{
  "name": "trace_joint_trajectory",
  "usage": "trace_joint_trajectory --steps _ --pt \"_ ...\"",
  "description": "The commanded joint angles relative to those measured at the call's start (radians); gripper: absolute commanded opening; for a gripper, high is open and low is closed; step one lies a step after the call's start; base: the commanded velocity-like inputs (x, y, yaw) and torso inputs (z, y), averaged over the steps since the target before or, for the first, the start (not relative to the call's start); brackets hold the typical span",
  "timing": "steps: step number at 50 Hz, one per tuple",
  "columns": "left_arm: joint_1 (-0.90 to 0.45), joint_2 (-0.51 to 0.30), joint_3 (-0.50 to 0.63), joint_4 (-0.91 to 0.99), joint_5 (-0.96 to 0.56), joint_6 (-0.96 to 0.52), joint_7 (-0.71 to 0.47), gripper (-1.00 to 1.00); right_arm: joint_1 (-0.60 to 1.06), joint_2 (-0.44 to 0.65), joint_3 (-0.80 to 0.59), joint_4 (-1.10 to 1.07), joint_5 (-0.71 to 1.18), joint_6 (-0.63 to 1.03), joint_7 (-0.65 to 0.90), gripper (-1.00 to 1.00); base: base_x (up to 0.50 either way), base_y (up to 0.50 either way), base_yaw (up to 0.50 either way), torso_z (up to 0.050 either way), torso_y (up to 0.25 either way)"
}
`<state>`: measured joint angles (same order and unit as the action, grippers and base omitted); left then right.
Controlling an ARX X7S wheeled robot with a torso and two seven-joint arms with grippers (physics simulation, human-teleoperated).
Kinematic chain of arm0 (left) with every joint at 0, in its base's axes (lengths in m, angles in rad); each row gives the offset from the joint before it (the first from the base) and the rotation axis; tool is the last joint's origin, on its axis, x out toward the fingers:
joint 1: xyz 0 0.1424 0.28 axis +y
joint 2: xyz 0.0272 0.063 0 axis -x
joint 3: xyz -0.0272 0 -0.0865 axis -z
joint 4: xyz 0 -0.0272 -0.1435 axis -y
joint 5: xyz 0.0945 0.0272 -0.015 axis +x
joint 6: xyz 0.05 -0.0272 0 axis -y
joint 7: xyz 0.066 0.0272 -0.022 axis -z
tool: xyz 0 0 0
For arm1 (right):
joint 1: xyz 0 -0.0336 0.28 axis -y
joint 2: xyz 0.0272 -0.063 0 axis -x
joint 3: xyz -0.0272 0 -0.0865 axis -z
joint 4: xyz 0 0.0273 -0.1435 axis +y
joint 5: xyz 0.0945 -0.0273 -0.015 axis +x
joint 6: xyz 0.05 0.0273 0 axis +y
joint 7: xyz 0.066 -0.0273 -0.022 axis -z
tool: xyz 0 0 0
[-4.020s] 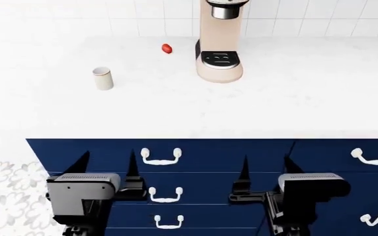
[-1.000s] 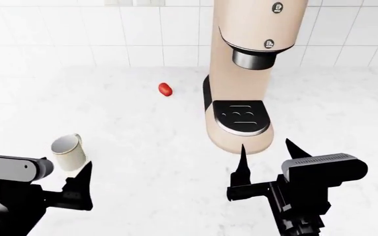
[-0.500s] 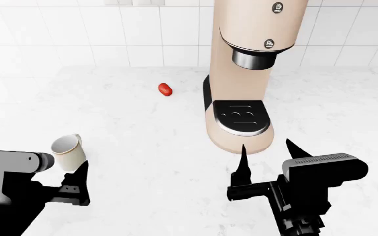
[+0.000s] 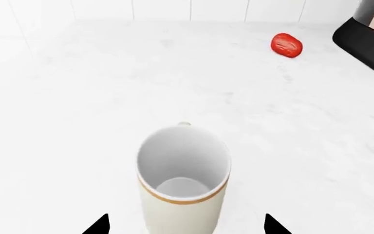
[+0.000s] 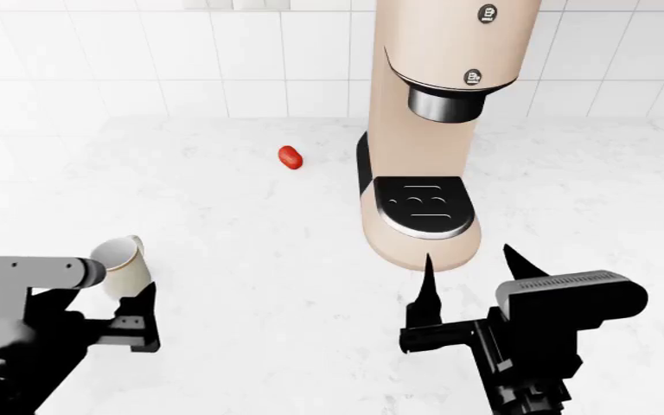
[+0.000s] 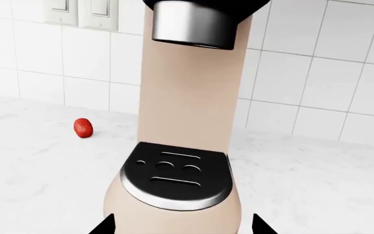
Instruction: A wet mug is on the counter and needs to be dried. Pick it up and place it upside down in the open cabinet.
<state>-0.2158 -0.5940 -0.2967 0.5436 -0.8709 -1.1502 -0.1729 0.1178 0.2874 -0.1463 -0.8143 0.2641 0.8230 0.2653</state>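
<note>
At the lower left of the head view, the left gripper is spread open just short of the mug, which stands upright on the counter, mouth up, long axis vertical. At lower right, the right gripper hangs open and empty before the coffee machine. Farther back lies 1 small red object.

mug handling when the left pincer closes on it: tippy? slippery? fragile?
The mug is tall and narrow and stands upright on the counter, so an off-centre push would probably tip it. Its glossy wall looks slippery and could slide in the open left pincer. It looks rigid and ceramic, likely chipping if dropped.
</note>
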Motion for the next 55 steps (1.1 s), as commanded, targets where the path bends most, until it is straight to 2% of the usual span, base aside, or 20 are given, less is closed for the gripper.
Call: trace_joint_trajectory --steps 1,37,38,50,55 --pt "-0.024 0.0 0.041 -0.06 0.029 0.016 0.005 1.0 -0.002 0.003 0.0 0.0 0.004 -0.003 0.005 1.0 0.0 0.0 0.0 0.0 0.0" --pt "-0.101 0.01 0.152 -0.219 0.112 0.07 0.016 1.0 -0.002 0.013 -0.002 -0.007 0.018 -0.003 0.023 1.0 0.0 0.0 0.0 0.0 0.0" --pt "-0.101 0.009 0.155 -0.219 0.113 0.07 0.016 -1.0 -0.002 0.013 -0.002 -0.007 0.019 -0.003 0.024 1.0 0.0 0.0 0.0 0.0 0.0" --pt "-0.092 0.004 0.16 -0.213 0.106 0.075 0.026 -1.0 -0.005 0.017 -0.001 -0.01 0.024 -0.007 0.029 1.0 0.0 0.0 0.0 0.0 0.0" --pt "-0.075 -0.001 0.142 -0.155 0.086 0.082 0.031 -1.0 -0.004 0.018 0.003 -0.016 0.028 -0.003 0.033 1.0 0.0 0.0 0.0 0.0 0.0"
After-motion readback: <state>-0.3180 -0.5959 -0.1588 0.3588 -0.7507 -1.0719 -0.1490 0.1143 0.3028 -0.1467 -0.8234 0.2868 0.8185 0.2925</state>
